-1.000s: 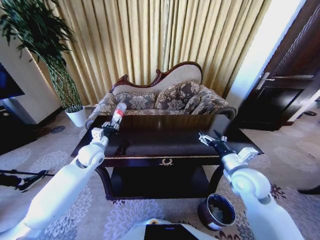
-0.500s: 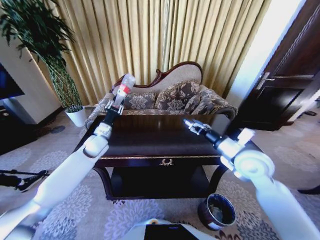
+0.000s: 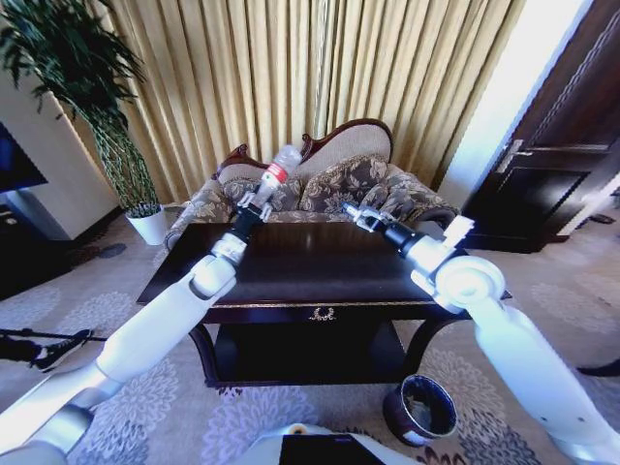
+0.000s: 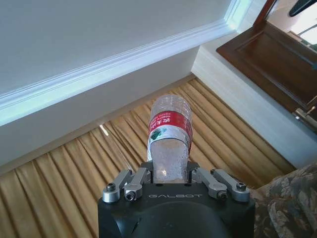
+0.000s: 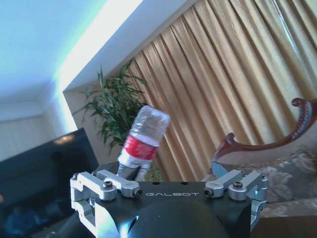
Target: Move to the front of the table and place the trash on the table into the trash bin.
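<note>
My left gripper [image 3: 255, 201] is shut on the trash, a clear plastic bottle [image 3: 277, 170] with a red label, and holds it high over the back left of the dark glossy table [image 3: 320, 263]. In the left wrist view the bottle [image 4: 170, 130] sticks straight out from between the fingers [image 4: 132, 182], wide end away. My right gripper [image 3: 353, 214] hovers open above the table's back right, with nothing in it. From the right wrist, the bottle [image 5: 141, 139] shows beyond that gripper [image 5: 171, 184]. The dark round trash bin [image 3: 419, 408] stands on the carpet by the table's front right leg.
A patterned sofa [image 3: 320, 194] stands right behind the table, with gold curtains [image 3: 291, 77] behind it. A tall plant in a white pot [image 3: 148, 225] is at the back left. A dark door [image 3: 552, 165] is on the right. Patterned carpet [image 3: 145, 407] lies in front.
The left arm has lifted the bottle up and toward the table's middle. The right arm has risen from the table's right front edge and swung back and left.
</note>
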Controlling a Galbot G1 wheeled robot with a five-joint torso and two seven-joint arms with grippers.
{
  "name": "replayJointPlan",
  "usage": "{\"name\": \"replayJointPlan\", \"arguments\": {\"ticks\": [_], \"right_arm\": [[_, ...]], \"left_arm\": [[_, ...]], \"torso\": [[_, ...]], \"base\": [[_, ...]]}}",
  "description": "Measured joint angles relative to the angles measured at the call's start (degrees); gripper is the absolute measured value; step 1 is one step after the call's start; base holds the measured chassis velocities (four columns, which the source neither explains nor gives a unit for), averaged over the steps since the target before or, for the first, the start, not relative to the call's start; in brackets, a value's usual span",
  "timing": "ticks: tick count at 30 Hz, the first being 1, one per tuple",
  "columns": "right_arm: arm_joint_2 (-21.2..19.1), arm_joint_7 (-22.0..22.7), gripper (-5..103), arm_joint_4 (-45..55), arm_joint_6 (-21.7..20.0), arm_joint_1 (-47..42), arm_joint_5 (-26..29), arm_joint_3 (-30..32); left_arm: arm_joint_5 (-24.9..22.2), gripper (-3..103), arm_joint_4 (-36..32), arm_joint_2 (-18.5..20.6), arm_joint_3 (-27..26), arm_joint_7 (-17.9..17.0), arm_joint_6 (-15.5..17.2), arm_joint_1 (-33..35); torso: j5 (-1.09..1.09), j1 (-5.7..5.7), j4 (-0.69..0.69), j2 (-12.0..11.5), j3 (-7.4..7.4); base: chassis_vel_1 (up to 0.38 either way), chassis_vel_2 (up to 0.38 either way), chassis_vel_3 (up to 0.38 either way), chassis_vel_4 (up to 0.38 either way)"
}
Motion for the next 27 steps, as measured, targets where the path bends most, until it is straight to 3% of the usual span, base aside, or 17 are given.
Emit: {"name": "replayJointPlan", "arguments": {"ticks": [13, 27], "right_arm": [[4.67, -0.08, 100, -6.73, 2.42, 6.13, -2.99, -5.20], [4.56, 1.48, 100, -10.80, 2.68, 13.87, -2.61, -9.18]], "left_arm": [[-2.15, 30, -1.45, -2.90, 6.41, -0.16, 3.17, -3.89], [-3.46, 30, -2.23, -3.57, 8.56, 0.00, 3.67, -3.88]], "torso": [[0.00, 0.00, 0.00, 0.00, 0.00], [-0.01, 0.00, 0.00, 0.00, 0.00]], "base": [[0.000, 0.000, 0.000, 0.000], [0.000, 0.000, 0.000, 0.000]]}}
